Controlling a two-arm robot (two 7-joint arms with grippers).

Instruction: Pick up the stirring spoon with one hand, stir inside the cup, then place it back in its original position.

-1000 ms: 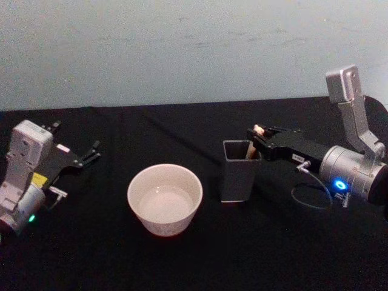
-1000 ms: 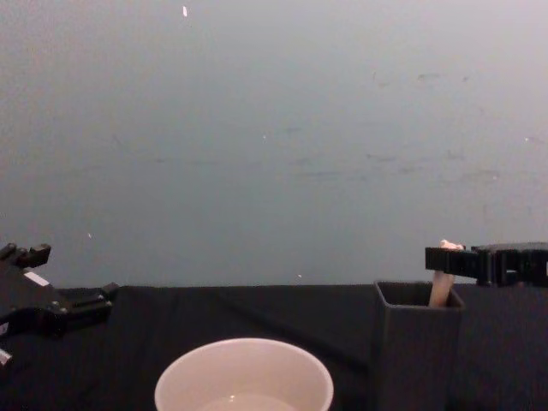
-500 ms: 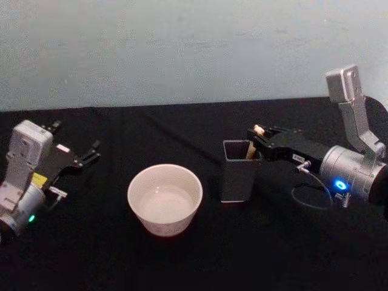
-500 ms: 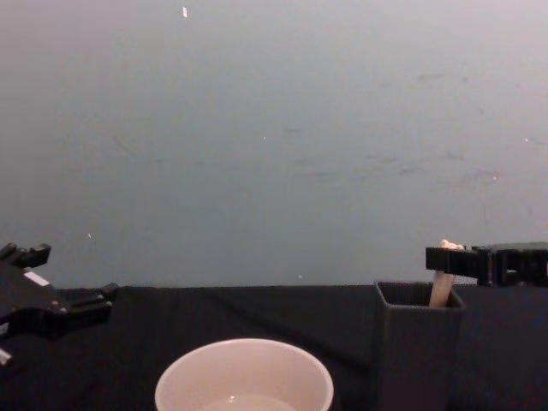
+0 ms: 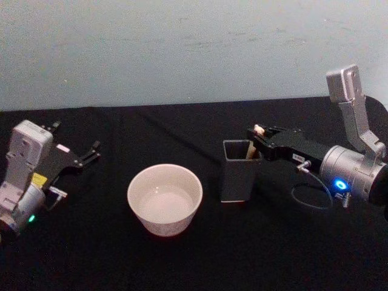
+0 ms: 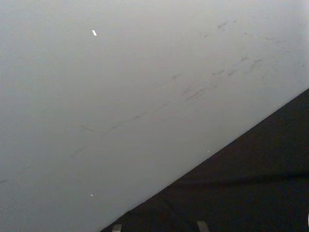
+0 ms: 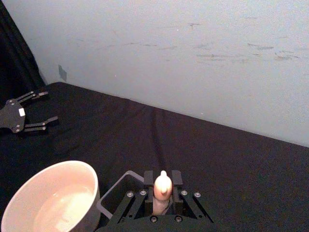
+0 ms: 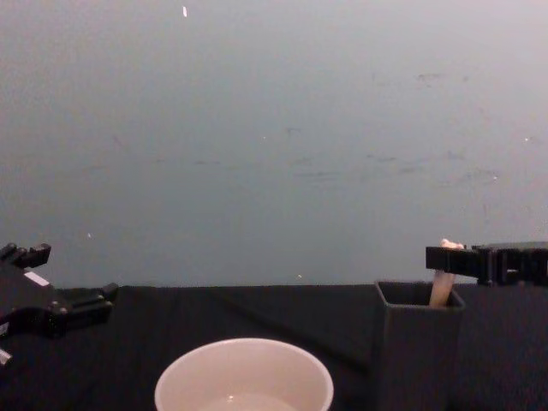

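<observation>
R gripper [image 7: 162, 195] has jaws clenched on the stirring spoon [image 7: 162, 187] handle, spoon upright in the holder [image 5: 237, 171] right of the cup [image 5: 164, 199]. I'd open R jaws next and let go of the spoon. L gripper [image 5: 85, 156] parked, jaws spread.

A pale grey wall [image 6: 145, 87] takes up most of the left wrist view, marked by faint dark scuffs [image 6: 212, 82] and a small white fleck [image 6: 94, 33]. The black-covered desk [image 6: 251, 188] enters as a dark wedge, its edge running diagonally against the wall. Two small pale tabs [image 6: 203, 225] sit at the frame's border; what they are cannot be told.
</observation>
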